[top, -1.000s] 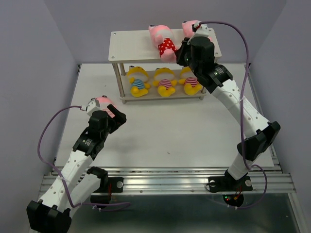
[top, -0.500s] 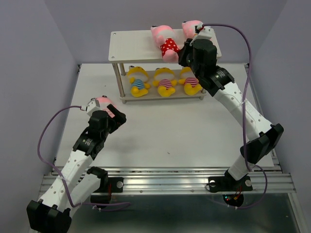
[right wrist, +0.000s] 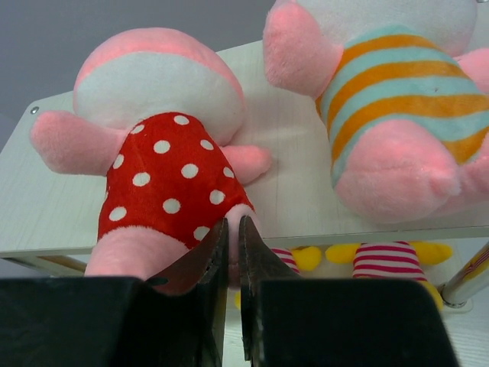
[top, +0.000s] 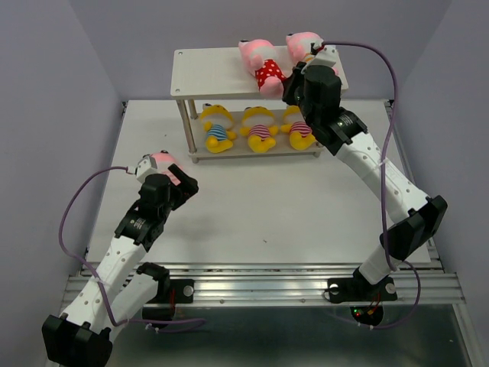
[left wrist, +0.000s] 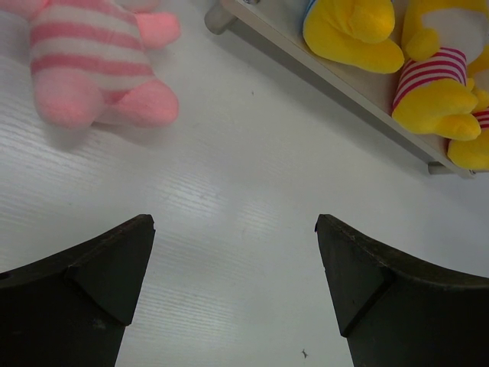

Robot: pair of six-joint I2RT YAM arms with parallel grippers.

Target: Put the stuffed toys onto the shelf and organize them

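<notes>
Two toys atop shelf [top: 206, 73]: polka-dot toy [right wrist: 164, 164] beside orange-striped toy [right wrist: 390, 99], right end
Right claw [right wrist: 231, 222]: clenched on polka-dot toy's leg
Left claw [left wrist: 235, 229]: released, before shelf
Pink-striped toy [left wrist: 92, 53]: on worktop [left wrist: 229, 153], left of shelf front
Tip: settle polka-dot toy squarely on shelf, leaving left space

The middle and near parts of the tabletop [top: 260, 206] lie bare, giving passage from the left edge across to the right arm [top: 382, 183], which slants over the right side toward the far edge. The shelf [top: 214, 73] stands at the far edge. The left half of its upper board is free. The right half is taken by a pink polka-dot toy [top: 263, 67] and a pink orange-striped toy [top: 302, 44], lying close together. The right hand [right wrist: 231, 225], fingers almost together, touches the polka-dot toy's foot at the board's front rim. Three yellow toys [top: 260, 128] fill the lower tier side by side. Near the left edge a pink striped toy [left wrist: 84, 61] lies just beyond the wide-open left hand [left wrist: 234, 222].
</notes>
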